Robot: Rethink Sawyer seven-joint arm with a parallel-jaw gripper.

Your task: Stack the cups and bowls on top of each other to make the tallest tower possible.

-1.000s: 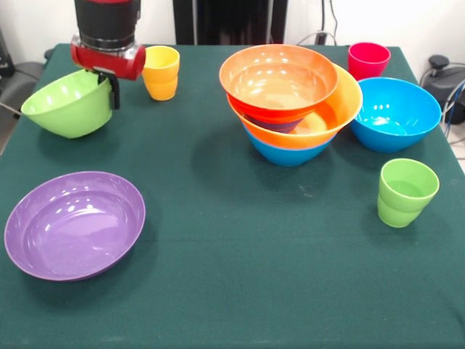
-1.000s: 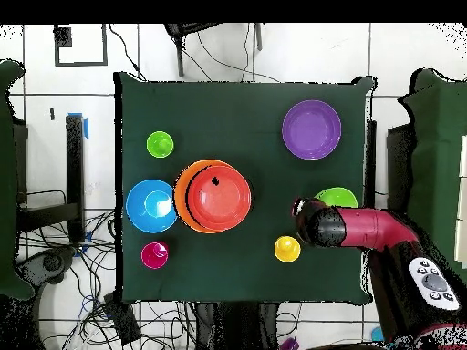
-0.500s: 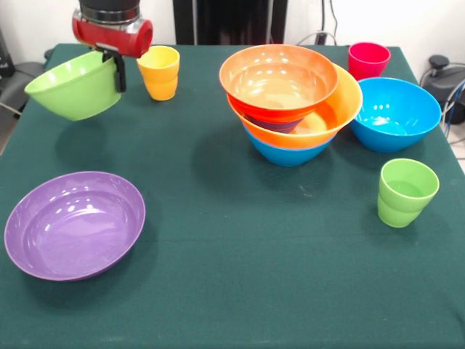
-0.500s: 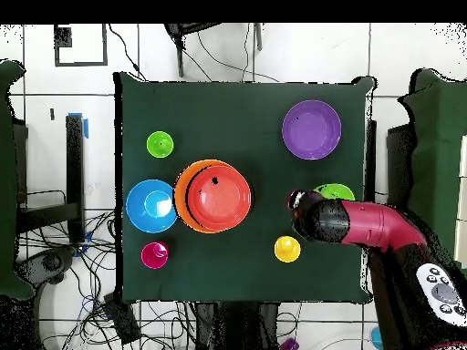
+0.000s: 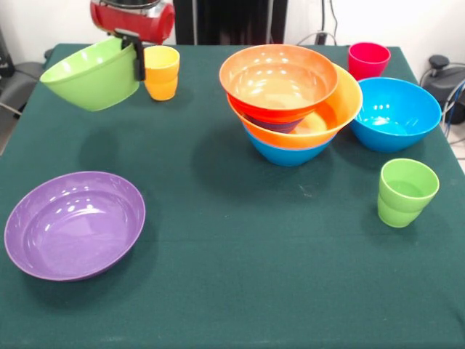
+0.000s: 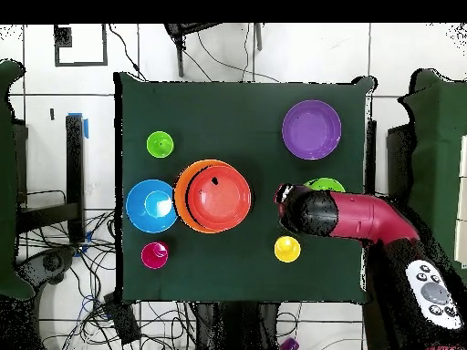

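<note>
The arm's upper part is cut off at the top edge in the front view, and from overhead it covers most of the lime green bowl [image 5: 93,75]. The gripper [image 5: 136,59] pinches that bowl's rim; it hangs tilted above the table [image 5: 232,291], higher and nearer the tower [image 5: 290,102] than a second ago. The yellow cup [image 5: 161,72] stands just behind it, the purple bowl [image 5: 74,224] below.

Glossy plastic bowls [image 5: 289,102] and cups [image 5: 405,191] — matt green cloth table [image 5: 240,247]
</note>
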